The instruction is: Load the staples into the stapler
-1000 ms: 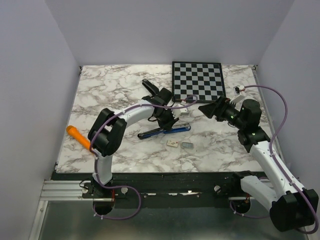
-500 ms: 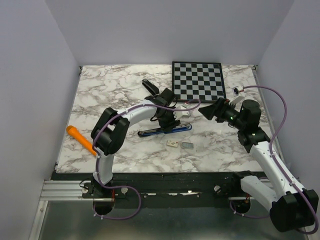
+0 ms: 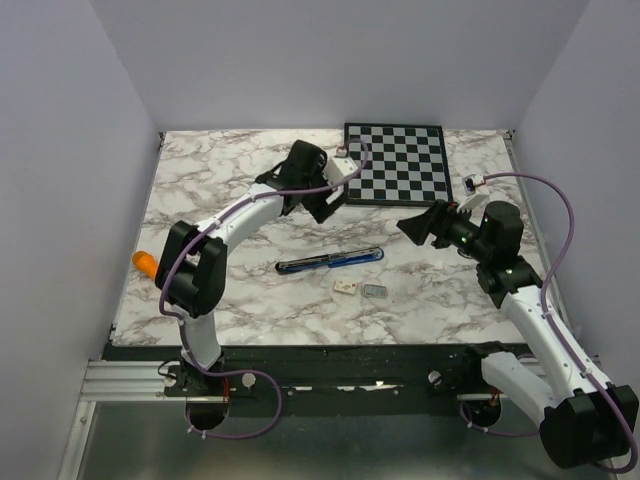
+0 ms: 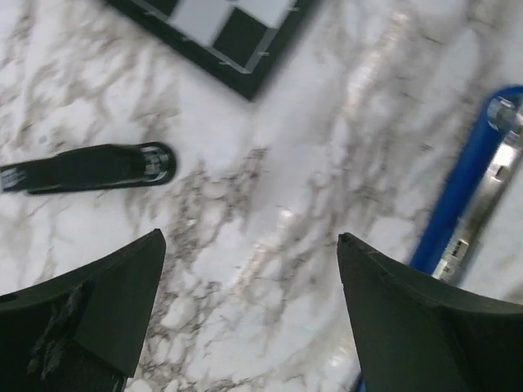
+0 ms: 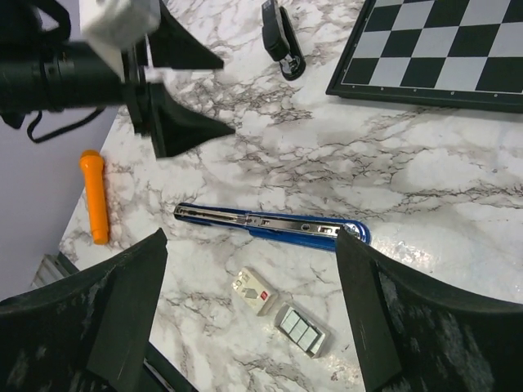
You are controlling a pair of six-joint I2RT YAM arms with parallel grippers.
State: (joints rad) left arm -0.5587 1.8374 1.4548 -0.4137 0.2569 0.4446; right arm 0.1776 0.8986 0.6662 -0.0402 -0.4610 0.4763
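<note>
The blue stapler (image 3: 330,262) lies opened out flat on the marble table, its metal channel facing up (image 5: 270,222); its end also shows in the left wrist view (image 4: 466,196). The staples (image 3: 374,291), a small silvery-grey block (image 5: 301,331), rest just in front of it beside a tiny white box (image 5: 255,291). My left gripper (image 3: 330,203) hangs open and empty (image 4: 249,237) above bare marble behind the stapler. My right gripper (image 3: 413,226) is open and empty (image 5: 252,235), raised to the right of the stapler.
A chessboard (image 3: 396,162) lies at the back (image 5: 441,49). A black stapler (image 5: 282,37) rests left of it (image 4: 90,167), under my left arm in the top view. An orange marker (image 5: 96,196) lies near the table's left edge.
My left gripper opened, let go of the blue stapler and rose back toward the chessboard. The stapler stays flat on the table. The right gripper barely moved.
</note>
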